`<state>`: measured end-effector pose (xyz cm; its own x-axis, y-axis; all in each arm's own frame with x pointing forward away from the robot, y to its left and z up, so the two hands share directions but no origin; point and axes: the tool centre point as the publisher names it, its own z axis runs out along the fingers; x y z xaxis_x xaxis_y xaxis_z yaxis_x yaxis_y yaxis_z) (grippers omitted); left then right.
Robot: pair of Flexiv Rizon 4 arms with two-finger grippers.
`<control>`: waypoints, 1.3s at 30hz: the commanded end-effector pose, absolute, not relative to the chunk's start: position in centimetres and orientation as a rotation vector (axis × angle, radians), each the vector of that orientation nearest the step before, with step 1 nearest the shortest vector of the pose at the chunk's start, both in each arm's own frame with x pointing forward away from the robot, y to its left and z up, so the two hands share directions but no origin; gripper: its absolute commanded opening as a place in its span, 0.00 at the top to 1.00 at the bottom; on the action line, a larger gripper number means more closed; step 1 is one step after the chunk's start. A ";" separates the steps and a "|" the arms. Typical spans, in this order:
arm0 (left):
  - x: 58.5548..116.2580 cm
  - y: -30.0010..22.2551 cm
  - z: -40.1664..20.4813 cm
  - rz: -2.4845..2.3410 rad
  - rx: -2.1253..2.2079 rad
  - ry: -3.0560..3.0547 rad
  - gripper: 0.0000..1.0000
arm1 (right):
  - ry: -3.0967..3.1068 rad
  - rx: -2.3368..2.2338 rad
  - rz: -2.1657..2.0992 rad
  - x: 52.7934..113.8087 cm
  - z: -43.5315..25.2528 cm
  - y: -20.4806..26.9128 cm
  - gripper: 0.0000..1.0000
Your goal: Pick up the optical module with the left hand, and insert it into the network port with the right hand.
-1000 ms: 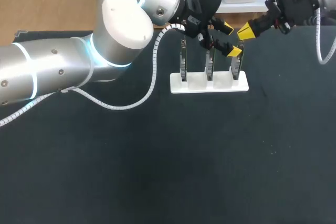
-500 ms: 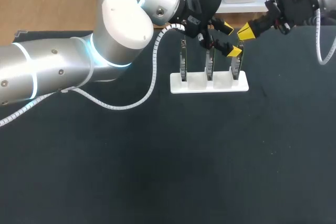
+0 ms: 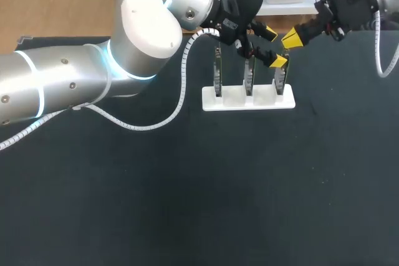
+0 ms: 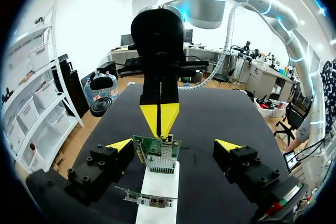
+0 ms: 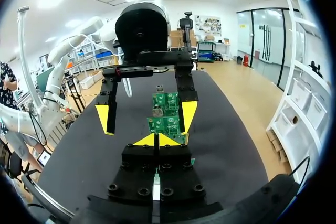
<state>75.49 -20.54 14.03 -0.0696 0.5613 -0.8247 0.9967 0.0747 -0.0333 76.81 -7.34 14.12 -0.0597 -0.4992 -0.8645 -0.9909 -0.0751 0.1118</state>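
Black table (image 3: 187,204) carries a white rack (image 3: 248,100) near its far edge, with three green cards standing in it. Left claw (image 3: 274,46) straddles the right-end card (image 4: 156,150), fingers spread wide and touching nothing, likely lined up to close on it. Right claw (image 3: 292,39) hovers just beyond, tips shut on the small module at that card's port, putting it in. Little of the module shows; the port is the ribbed metal block (image 4: 160,163) on that card, silver against green board.
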 end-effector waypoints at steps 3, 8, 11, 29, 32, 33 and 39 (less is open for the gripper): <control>75.6 -20.6 14.0 -0.858 1.561 1.708 0.00 | 1.610 -1.623 1.067 76.9 13.3 -7.3 1.00; 75.6 -20.6 14.0 -0.858 1.561 1.708 0.00 | 1.600 -1.620 1.061 76.9 13.7 -7.4 1.00; 75.6 -20.6 14.0 -0.858 1.561 1.708 0.00 | 1.594 -1.623 1.054 77.0 14.0 -7.5 1.00; 75.6 -20.6 14.0 -0.858 1.561 1.708 0.00 | 1.561 -1.639 0.924 77.8 16.9 -8.7 1.00; 75.8 -20.5 14.3 -0.862 1.546 1.703 0.00 | 1.567 -1.626 0.894 77.8 17.4 -9.4 1.00; 75.9 -20.5 14.5 -0.830 1.540 1.713 0.00 | 1.565 -1.619 0.883 77.8 17.6 -9.6 1.00; 76.4 -20.2 16.2 -0.776 1.521 1.677 0.00 | 1.560 -1.597 0.837 77.8 18.6 -10.6 1.00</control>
